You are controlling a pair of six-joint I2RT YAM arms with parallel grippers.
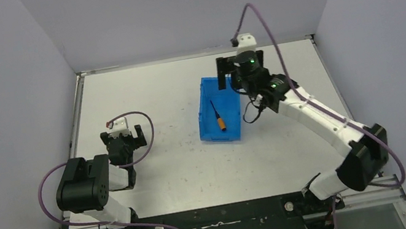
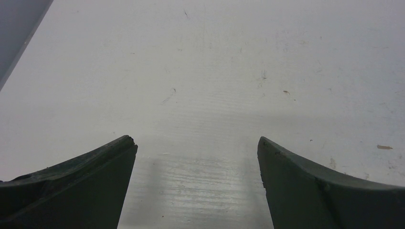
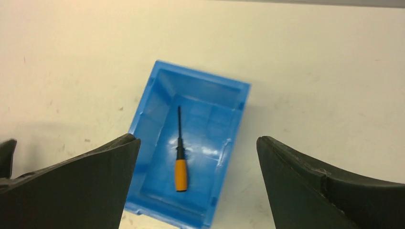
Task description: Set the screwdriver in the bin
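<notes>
Left arm sits folded at the near left, elbow up, wrist low over the table (image 1: 154, 98). Left gripper (image 1: 124, 140) points far-ward. Its wrist cam shows only both finger tips (image 2: 114, 157), jaws (image 2: 197, 143) wide apart w/ nothing btwn them, plus bare scuffed tabletop (image 2: 215, 71); finger bases are cut off by the frame.

Centre-right: the bin (image 1: 204, 108) lies on the table w/ the screwdriver (image 1: 219, 118) flat on its floor, orange handle at the near end, shaft pointing far. In the right wrist view the bin (image 3: 205, 81) has part of its left side hidden behind a finger, bottom edge cut off; the screwdriver (image 3: 179, 157) shows whole.

Right arm reaches out long from the near right, wrist raised over the bin's far end, cam looking down. Right gripper (image 1: 241, 71) overlaps the bin's far-right corner from above; jaws (image 3: 198, 139) spread wide, holding nothing.
</notes>
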